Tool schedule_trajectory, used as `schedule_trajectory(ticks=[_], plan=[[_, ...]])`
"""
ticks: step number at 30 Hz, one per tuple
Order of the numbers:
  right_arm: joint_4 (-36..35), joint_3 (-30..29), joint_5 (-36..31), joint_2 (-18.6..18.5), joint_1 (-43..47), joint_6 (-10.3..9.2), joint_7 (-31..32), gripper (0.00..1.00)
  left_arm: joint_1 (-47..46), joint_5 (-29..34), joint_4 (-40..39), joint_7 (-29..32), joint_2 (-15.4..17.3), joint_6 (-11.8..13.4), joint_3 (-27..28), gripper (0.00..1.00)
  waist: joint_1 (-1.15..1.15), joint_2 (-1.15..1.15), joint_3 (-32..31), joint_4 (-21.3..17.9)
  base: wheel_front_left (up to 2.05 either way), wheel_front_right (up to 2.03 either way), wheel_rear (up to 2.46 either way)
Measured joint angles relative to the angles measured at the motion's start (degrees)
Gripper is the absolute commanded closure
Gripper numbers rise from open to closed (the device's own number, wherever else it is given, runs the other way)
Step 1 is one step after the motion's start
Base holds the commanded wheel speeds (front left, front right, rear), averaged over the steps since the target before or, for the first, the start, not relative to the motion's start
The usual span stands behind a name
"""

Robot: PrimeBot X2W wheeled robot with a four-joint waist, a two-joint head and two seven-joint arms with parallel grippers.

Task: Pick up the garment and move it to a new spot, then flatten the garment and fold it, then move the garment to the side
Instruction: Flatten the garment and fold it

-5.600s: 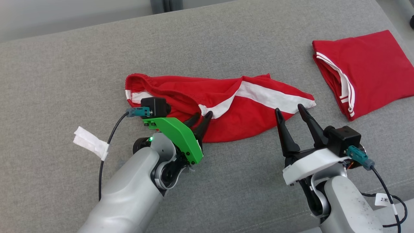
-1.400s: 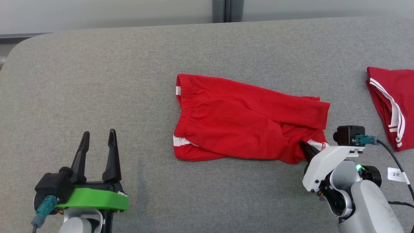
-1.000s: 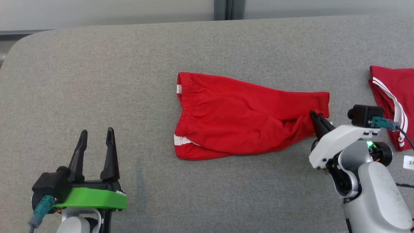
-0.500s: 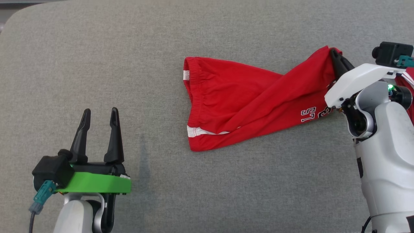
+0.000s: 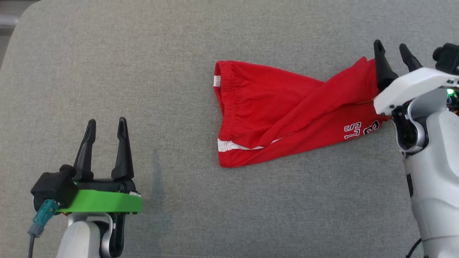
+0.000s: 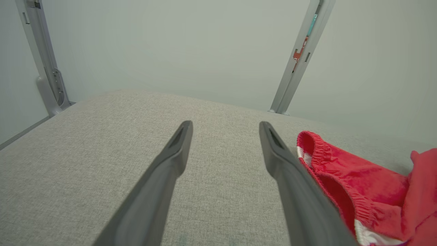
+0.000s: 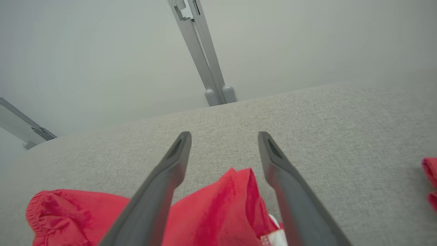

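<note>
A red garment (image 5: 279,107), a pair of shorts, lies on a grey fabric-covered counter (image 5: 143,71), right of the middle in the head view. Its gathered elastic waistband (image 5: 223,89) points to the left. A white stripe (image 5: 233,146) runs along its near edge, and black-and-white lettering (image 5: 360,129) shows on the leg at the right. One leg is twisted up and over toward the far right, ending in a raised corner.

The right gripper (image 5: 391,48) stands at that corner, its jaws spread wide and released, gripping nothing. In the right wrist view, the right gripper (image 7: 223,135) has the peak of the garment (image 7: 218,212) lying between and below its two dark fingers, without being pinched. A second bit of red cloth (image 7: 430,171) shows at the right edge of that view.

The left gripper (image 5: 107,123) sits at the lower left, well apart from the garment, jaws also wide apart and empty, above bare counter. In the left wrist view, the left gripper (image 6: 225,124) has the garment (image 6: 358,181) off to its right.

Beyond the counter is a pale wall (image 6: 170,51) with grey metal posts (image 6: 297,58).
</note>
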Motion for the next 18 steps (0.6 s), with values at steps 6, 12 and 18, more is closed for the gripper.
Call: schedule_trajectory(ticks=[6,12,18], plan=[[-8.23,1.64,-3.61,-2.67,9.68,-0.01,-3.11,0.0,1.37,0.07,0.4,0.0,0.04,0.0,0.69,0.0,0.0,0.0,-2.36,-1.95,0.0,0.0,0.0],[-13.6,3.53,-5.5,-0.34,19.47,0.0,-5.69,0.0,2.64,0.05,1.58,0.0,0.18,0.0,0.81,0.0,0.0,0.0,-4.46,-4.23,0.0,0.0,0.0],[-16.37,5.46,-6.19,1.69,24.81,0.0,-9.39,0.0,4.22,0.07,2.27,0.0,0.18,0.0,0.74,0.0,0.0,0.0,-7.06,-5.82,0.0,0.0,0.0]])
